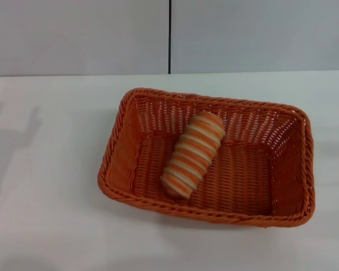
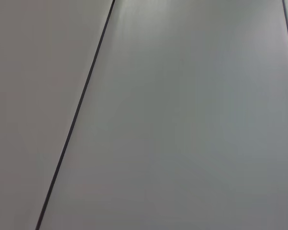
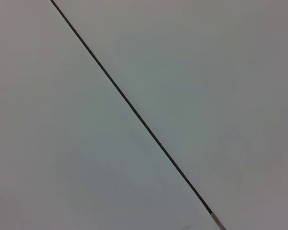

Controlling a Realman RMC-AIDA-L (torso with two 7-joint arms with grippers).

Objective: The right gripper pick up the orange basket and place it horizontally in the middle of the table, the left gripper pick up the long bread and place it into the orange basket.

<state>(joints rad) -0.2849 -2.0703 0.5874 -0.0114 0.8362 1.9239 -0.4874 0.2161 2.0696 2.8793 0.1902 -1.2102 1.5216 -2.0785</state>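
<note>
The orange basket [image 1: 130,164] lies lengthwise across the middle of the white table [image 1: 45,169] in the head view. Inside it rests the long bread [image 1: 192,153], striped orange and cream, set at a slant with one end leaning toward the basket's far wall. Neither the left gripper nor the right gripper shows in any view. Both wrist views hold only plain grey panels.
A grey wall with a dark vertical seam [image 1: 169,36] rises behind the table. The same kind of thin dark seam [image 2: 77,120] crosses the left wrist view, and a seam [image 3: 134,112] crosses the right wrist view. Faint shadows lie on the table's left side.
</note>
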